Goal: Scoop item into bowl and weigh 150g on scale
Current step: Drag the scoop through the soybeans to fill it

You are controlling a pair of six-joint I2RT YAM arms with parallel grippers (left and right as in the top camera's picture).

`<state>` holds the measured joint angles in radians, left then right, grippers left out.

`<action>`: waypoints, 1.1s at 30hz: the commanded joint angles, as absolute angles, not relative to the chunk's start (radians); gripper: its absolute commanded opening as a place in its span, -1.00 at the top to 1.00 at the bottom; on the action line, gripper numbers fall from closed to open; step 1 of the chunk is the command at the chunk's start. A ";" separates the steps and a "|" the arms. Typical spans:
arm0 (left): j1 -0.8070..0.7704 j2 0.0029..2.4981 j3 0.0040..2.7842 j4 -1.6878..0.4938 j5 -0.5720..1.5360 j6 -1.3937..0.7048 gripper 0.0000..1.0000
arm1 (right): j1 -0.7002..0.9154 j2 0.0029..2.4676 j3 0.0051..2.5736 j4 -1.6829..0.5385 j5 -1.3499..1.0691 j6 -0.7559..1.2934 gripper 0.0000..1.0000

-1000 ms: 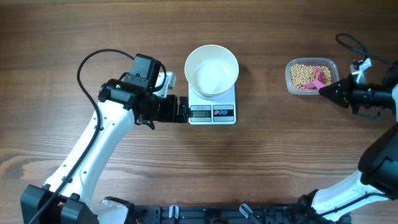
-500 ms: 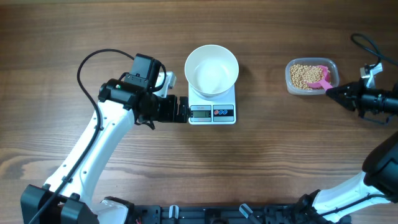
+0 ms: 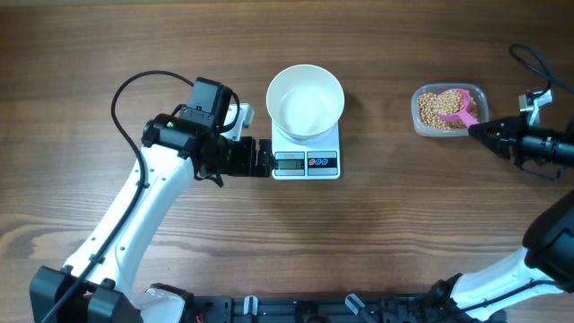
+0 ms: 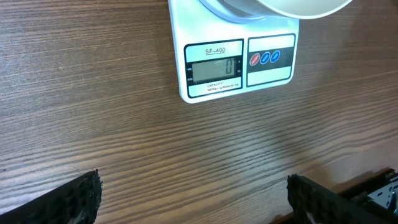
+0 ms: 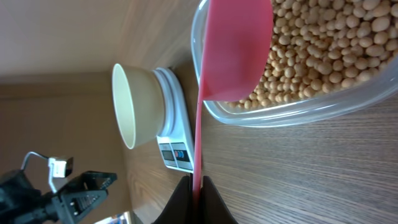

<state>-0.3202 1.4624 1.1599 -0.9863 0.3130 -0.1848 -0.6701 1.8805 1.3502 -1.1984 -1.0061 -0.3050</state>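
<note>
Pink scoop (image 3: 463,113) was noted clamped in the right gripper (image 3: 473,131), held over the beans (image 3: 435,107) in the right-hand tub (image 3: 417,120); the bowl (image 3: 306,100) was seated on the scale (image 3: 306,163), with the left gripper (image 3: 265,160) released just left of it.

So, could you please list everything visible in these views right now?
table: one, brown wood grain, under everything.
scale: one, white, centre of the table, display reading zero.
bowl: one, white, empty, sitting on the scale.
tub: one, clear plastic, right side of the table.
beans: many, tan-yellow, inside the tub.
scoop: one, pink, cup inside the tub, handle pointing out to the right.
left gripper: one, black, open, beside the scale's left edge.
right gripper: one, black, shut on the scoop's handle, right of the tub.
</note>
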 commanded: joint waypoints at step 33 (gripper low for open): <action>-0.316 1.469 1.158 -0.986 0.325 -0.165 -1.00 | -0.670 1.887 1.363 -1.494 -1.214 -0.615 0.91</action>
<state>-0.3202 1.4624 1.1599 -0.9863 0.3130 -0.1844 -0.6834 1.8805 1.3506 -1.4837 -1.1446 -0.5556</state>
